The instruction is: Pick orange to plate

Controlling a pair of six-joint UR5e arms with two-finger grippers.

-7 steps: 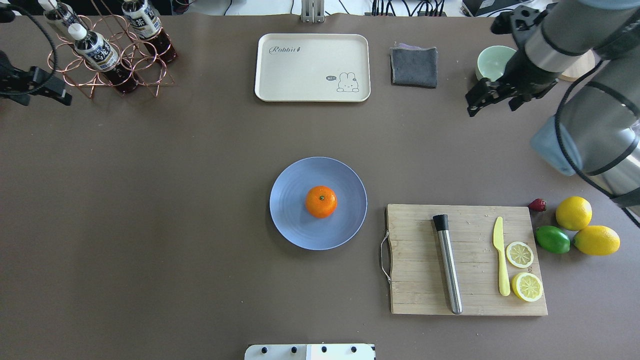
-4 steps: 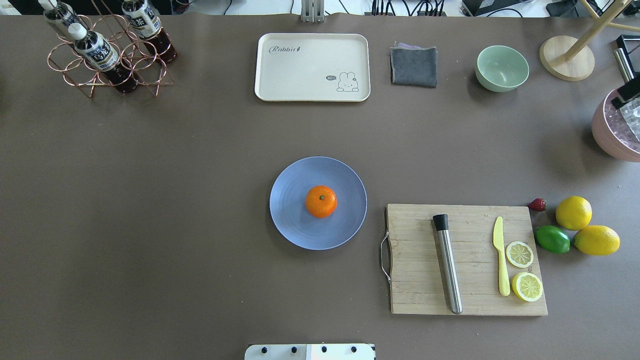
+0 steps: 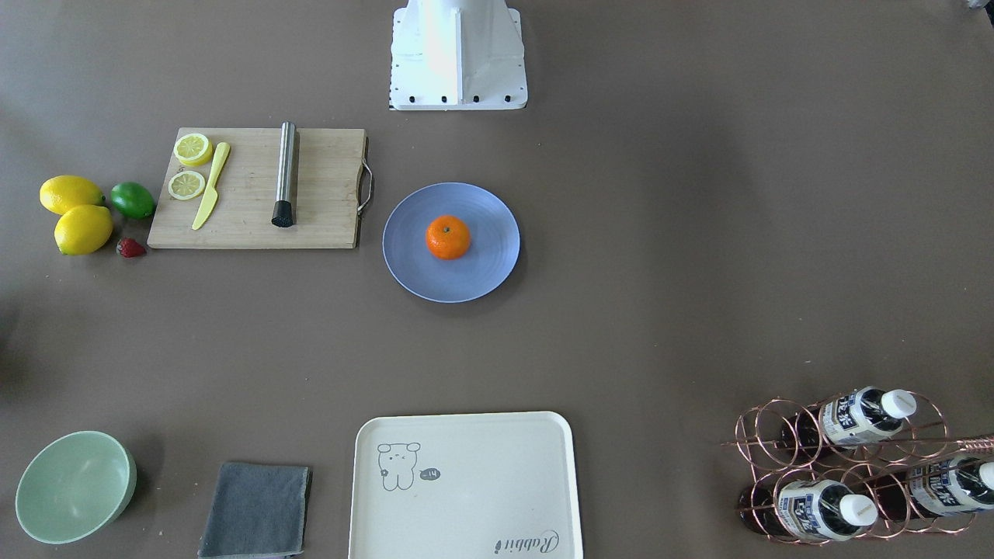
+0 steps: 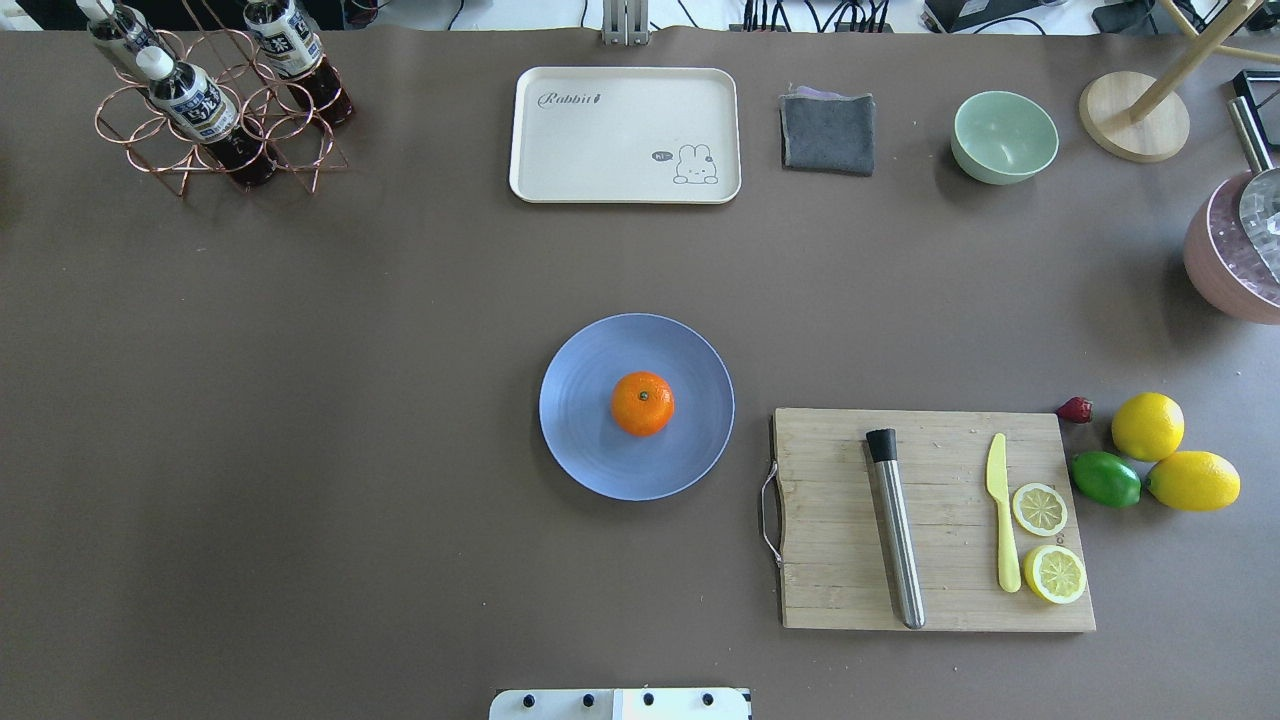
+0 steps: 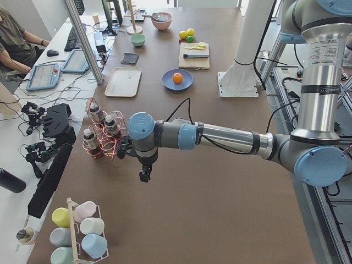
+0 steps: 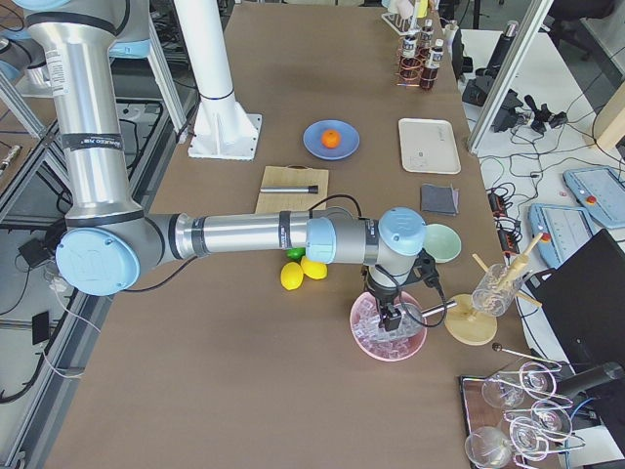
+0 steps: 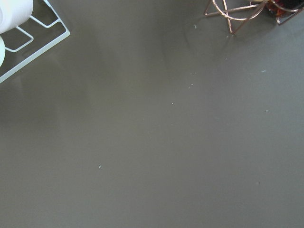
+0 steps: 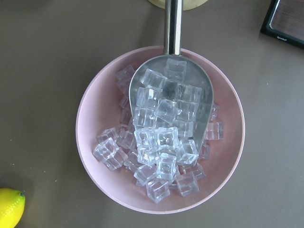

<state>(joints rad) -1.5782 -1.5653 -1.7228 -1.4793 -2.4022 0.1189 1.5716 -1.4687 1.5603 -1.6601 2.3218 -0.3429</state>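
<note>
At the centre of the plate sits the orange — delivered, I judge. Left gripper and right gripper hang well apart from the plate, likely parked clear; clenched or released, I cannot tell.

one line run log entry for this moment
orange: on plate | left gripper: above table near bottle rack, state unclear | right gripper: above ice bowl, state unclear | task: appears done
</note>
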